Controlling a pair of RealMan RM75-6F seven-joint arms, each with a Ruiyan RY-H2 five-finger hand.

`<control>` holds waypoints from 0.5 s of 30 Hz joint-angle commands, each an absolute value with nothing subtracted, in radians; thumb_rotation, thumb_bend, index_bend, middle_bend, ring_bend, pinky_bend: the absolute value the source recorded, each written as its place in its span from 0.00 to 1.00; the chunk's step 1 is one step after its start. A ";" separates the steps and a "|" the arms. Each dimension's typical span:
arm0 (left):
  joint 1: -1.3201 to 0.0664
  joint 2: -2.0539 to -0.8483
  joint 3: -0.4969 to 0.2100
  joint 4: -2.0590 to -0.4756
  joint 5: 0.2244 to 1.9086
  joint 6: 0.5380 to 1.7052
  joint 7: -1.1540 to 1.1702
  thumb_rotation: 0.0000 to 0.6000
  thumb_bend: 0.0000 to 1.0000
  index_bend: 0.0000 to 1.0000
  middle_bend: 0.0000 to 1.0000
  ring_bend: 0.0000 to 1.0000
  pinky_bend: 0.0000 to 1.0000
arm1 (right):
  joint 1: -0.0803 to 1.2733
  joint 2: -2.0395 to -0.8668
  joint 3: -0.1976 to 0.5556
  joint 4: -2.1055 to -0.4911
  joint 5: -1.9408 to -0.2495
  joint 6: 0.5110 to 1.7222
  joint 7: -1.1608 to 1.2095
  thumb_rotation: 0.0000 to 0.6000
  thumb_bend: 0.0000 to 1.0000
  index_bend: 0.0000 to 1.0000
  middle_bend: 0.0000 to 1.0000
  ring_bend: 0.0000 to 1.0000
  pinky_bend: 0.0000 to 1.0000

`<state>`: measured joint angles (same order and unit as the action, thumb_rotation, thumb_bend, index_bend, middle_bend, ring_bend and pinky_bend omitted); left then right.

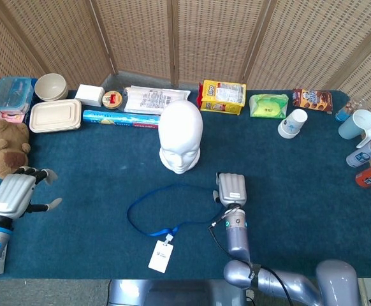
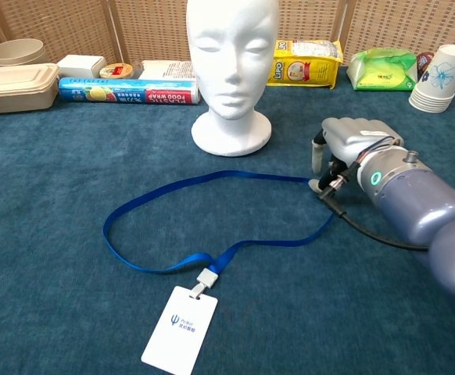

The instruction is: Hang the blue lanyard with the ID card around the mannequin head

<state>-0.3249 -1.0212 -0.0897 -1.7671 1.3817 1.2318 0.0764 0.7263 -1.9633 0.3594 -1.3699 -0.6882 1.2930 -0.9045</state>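
The white mannequin head (image 1: 180, 137) stands upright mid-table, also shown in the chest view (image 2: 232, 62). In front of it the blue lanyard (image 2: 173, 187) lies flat in a loop, its white ID card (image 2: 180, 328) nearest me. My right hand (image 2: 352, 141) sits at the loop's right end, fingers curled down, fingertips (image 2: 316, 184) touching the strap; whether they pinch it is hidden. In the head view this hand (image 1: 231, 189) shows only its back. My left hand (image 1: 10, 194) hovers at the table's left edge, fingers apart and holding nothing, far from the lanyard (image 1: 141, 204).
A brown plush bear (image 1: 4, 148) lies just beyond my left hand. Boxes, a food wrap roll (image 2: 126, 91), a bowl, snack packs and paper cups (image 2: 438, 78) line the back edge. Bottles and a mug (image 1: 359, 124) stand at the right edge.
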 commanded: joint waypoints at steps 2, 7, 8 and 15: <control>-0.325 -1.023 -0.088 -1.763 1.382 1.230 0.074 0.79 0.20 0.37 0.46 0.39 0.28 | 0.728 -1.965 0.355 -1.363 -0.683 1.292 -0.907 0.90 0.40 0.48 0.93 1.00 1.00; -0.326 -1.025 -0.086 -1.760 1.381 1.228 0.071 0.79 0.20 0.37 0.46 0.39 0.28 | 0.729 -1.970 0.349 -1.354 -0.680 1.289 -0.907 0.90 0.40 0.48 0.93 1.00 1.00; -0.326 -1.025 -0.086 -1.760 1.381 1.228 0.070 0.79 0.20 0.37 0.46 0.39 0.28 | 0.730 -1.971 0.350 -1.350 -0.680 1.289 -0.905 0.90 0.41 0.49 0.93 1.00 1.00; -0.326 -1.028 -0.084 -1.755 1.378 1.226 0.068 0.79 0.20 0.37 0.46 0.39 0.28 | 0.738 -1.979 0.351 -1.335 -0.675 1.287 -0.912 0.89 0.45 0.52 0.93 1.00 1.00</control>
<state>-0.3263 -1.0276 -0.0846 -1.7555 1.3784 1.2260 0.0684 0.7374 -1.9782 0.3505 -1.3359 -0.6761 1.2873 -0.9107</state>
